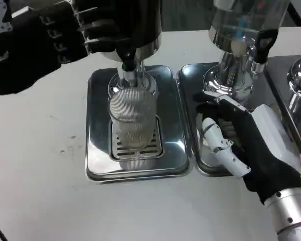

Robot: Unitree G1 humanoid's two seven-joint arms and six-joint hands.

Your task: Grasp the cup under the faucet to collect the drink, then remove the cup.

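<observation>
The white surface [40, 191] spread beneath me, widest toward seven o'clock; on it, at the centre, sat the steel drip tray [98, 150], and over its twelve o'clock edge rose the dark dispenser [135, 20] with its faucet [126, 63] pointing down. A second tray [190, 125] lay just beside the first at three o'clock, under a chrome-footed dispenser [236, 45]. My left hand [40, 45] hovered at ten o'clock, close to the dark dispenser's body, its fingers [93, 30] held straight and close together, gripping nothing that I could see; my right hand [246, 145] rested at four o'clock over the second tray, fingers [223, 150] loosely spread and empty, near the cup but apart from it. The cup [133, 120] stood upright on the tray's slotted grate, directly under the faucet; it was clear and finely ribbed, with what seemed a little pale drink low inside. I judged it light, stiff yet thin-walled, and likely slick if wet; the ribs would help; a wrap round the middle, below the rim, kept level, seemed safest.
</observation>
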